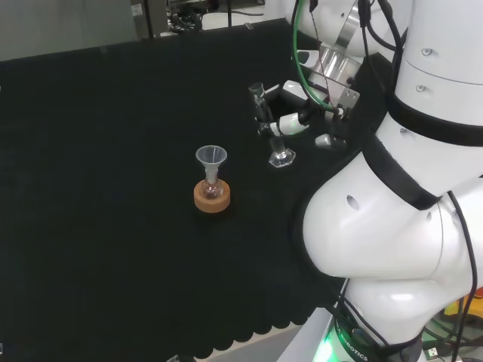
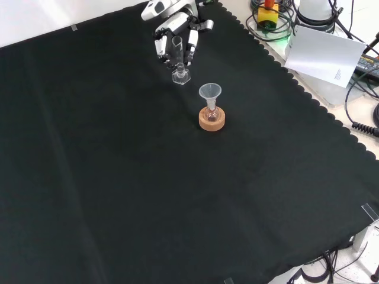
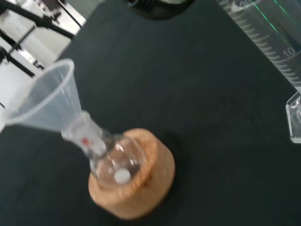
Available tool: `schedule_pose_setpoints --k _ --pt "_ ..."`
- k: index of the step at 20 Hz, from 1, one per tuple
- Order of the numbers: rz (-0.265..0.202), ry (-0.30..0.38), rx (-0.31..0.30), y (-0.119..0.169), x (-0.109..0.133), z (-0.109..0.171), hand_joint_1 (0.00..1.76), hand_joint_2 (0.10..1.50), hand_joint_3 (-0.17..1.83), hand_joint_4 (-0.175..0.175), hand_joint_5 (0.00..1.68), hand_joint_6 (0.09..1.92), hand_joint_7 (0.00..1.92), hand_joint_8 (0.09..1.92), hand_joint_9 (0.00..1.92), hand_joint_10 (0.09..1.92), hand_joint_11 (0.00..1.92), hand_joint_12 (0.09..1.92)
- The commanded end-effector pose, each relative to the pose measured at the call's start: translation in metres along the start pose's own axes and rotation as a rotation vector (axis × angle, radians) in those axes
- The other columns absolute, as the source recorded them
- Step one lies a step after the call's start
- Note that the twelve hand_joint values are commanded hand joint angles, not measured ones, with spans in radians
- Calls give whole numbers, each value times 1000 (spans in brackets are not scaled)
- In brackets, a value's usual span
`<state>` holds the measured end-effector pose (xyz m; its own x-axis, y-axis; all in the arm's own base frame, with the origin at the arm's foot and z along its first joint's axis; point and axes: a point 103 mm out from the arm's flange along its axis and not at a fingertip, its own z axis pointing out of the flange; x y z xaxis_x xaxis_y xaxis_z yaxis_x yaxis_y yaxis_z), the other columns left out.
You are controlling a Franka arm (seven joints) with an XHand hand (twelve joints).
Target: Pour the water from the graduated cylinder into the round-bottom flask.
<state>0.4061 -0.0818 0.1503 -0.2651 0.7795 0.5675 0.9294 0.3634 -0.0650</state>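
Note:
A small round-bottom flask sits in a cork ring with a clear funnel in its neck. The same flask, funnel and cork ring stand mid-cloth in the front view. The clear graduated cylinder is held in my hand to their right in the head view, its hexagonal foot hanging above the cloth. My hand has fingers curled on both sides of the cylinder. The wrist view has the funnel, flask and cylinder close up.
My arm's white links stand at the head view's right. The cloth's scalloped edge runs down the front view's right, with a white sheet and cables beyond it.

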Motion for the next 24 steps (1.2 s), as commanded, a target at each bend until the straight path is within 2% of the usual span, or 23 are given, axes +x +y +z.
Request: schedule_pose_setpoints --k 1,5,14,20,24 --pt "15 -106 110 -27 -5 0 1154 1112 34 -175 970 1040 1162 424 1323 138 1147 822" --pt "10 -137 171 -30 2 2 1154 1111 35 -175 970 1040 1163 422 1325 136 1148 821" --pt "5 -295 363 -20 36 2 1154 1111 38 -175 969 1041 1167 416 1330 130 1152 818" --pt "26 -368 472 -13 52 4 1154 1110 40 -175 968 1043 1171 414 1334 127 1153 816" --pt "28 -402 502 -10 60 2 1154 1109 41 -175 968 1043 1174 412 1338 126 1153 814"
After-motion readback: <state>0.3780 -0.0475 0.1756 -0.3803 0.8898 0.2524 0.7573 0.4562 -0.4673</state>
